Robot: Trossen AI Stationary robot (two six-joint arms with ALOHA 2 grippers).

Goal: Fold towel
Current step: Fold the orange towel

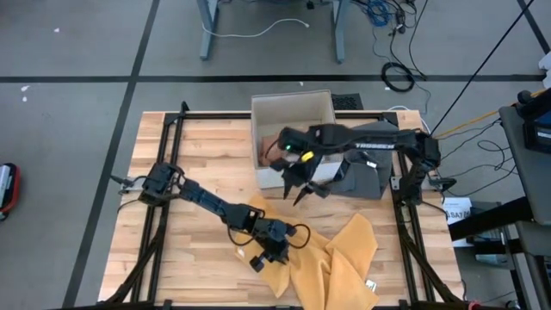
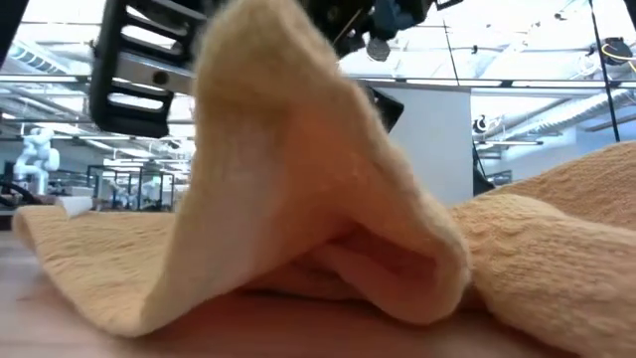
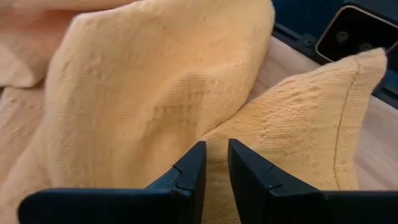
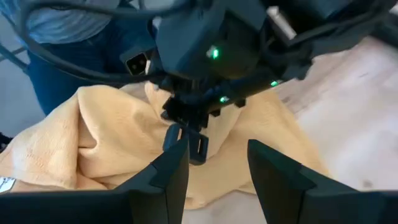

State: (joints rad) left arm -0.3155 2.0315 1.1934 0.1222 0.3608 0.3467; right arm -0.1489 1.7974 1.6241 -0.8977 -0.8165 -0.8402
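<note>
The left arm reaches toward the bench's near edge, its end effector (image 3: pixel 212 163) nearly closed. The right end effector (image 4: pixel 217 163) hangs open above the bench's middle.

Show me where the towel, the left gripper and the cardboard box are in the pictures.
towel (image 1: pixel 344 258): high view, on the flat middle of the yellow cloth.
left gripper (image 3: pixel 214 165): left wrist view, between its two dark fingertips, over the towel.
cardboard box (image 1: pixel 293 103): high view, on its pale back wall.
</note>
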